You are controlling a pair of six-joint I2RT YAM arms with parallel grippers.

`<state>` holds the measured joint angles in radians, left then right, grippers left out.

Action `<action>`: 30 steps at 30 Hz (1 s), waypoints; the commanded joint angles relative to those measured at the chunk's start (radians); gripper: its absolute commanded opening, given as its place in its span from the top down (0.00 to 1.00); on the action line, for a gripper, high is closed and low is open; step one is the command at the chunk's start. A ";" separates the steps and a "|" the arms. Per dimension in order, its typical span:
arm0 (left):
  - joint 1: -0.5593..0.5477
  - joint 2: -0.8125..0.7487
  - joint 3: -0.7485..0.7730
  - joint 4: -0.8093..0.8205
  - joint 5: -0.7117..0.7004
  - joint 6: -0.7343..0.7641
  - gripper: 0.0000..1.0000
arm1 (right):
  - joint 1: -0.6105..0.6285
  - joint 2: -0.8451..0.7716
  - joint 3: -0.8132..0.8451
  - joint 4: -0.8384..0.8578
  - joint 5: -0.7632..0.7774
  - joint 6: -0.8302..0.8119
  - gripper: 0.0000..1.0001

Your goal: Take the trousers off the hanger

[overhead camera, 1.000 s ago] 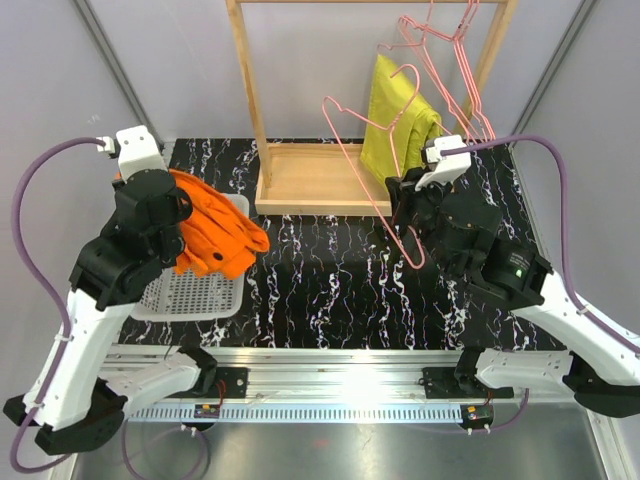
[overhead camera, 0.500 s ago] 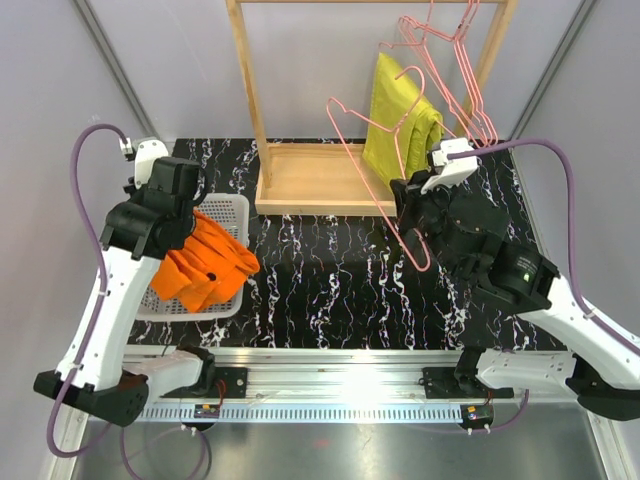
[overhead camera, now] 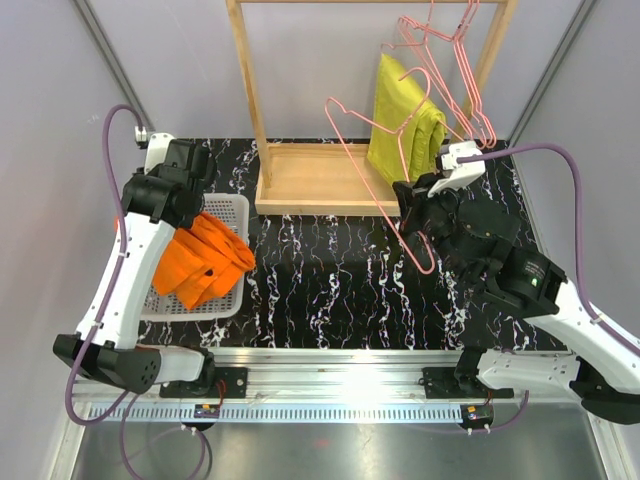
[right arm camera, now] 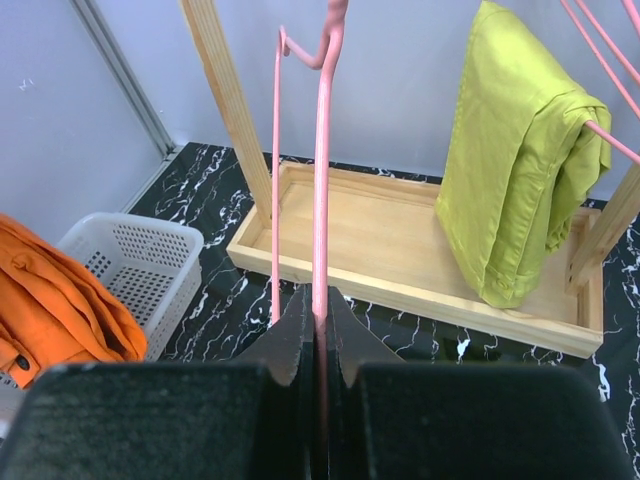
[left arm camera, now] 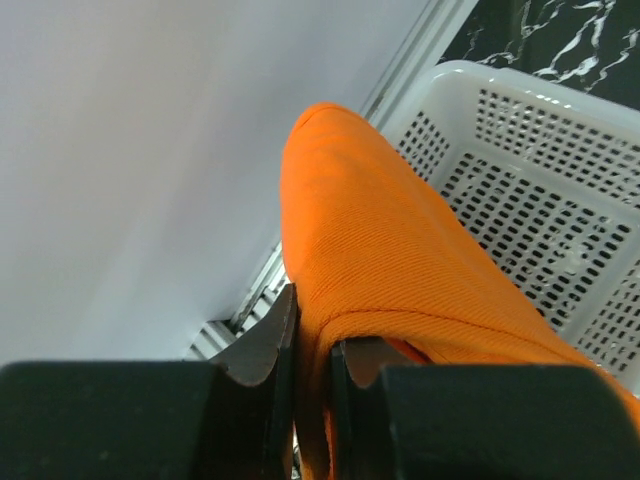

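Note:
The bright orange trousers (overhead camera: 200,262) hang bunched from my left gripper (left arm camera: 313,350), which is shut on a fold of the cloth. They droop over the white basket (overhead camera: 234,207) at the table's left. In the left wrist view the trousers (left arm camera: 400,260) fill the middle, with the basket (left arm camera: 520,160) beneath them. My right gripper (right arm camera: 320,320) is shut on the wire of a bare pink hanger (right arm camera: 322,150). It holds the hanger upright in front of the wooden rack, and no cloth is on it. The trousers and the hanger are apart.
A wooden rack with a tray base (overhead camera: 310,180) stands at the back middle. Yellow-green trousers (overhead camera: 405,120) hang on its right side, on another pink hanger. Several more pink hangers (overhead camera: 450,60) hang at its upper right. Grey walls close in on both sides.
My left arm has moved down, and the orange trousers now hang lower over the basket's near side. My right gripper has shifted slightly right with the hanger.

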<state>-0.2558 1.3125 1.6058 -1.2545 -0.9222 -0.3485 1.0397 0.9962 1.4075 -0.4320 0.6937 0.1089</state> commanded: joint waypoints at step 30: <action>0.009 0.141 -0.069 0.230 -0.050 0.241 1.00 | -0.004 -0.042 -0.033 0.070 -0.045 0.023 1.00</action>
<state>-0.2531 1.4002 1.4944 -1.1221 -0.9550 -0.1440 1.0397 0.9764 1.3788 -0.4274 0.6624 0.1139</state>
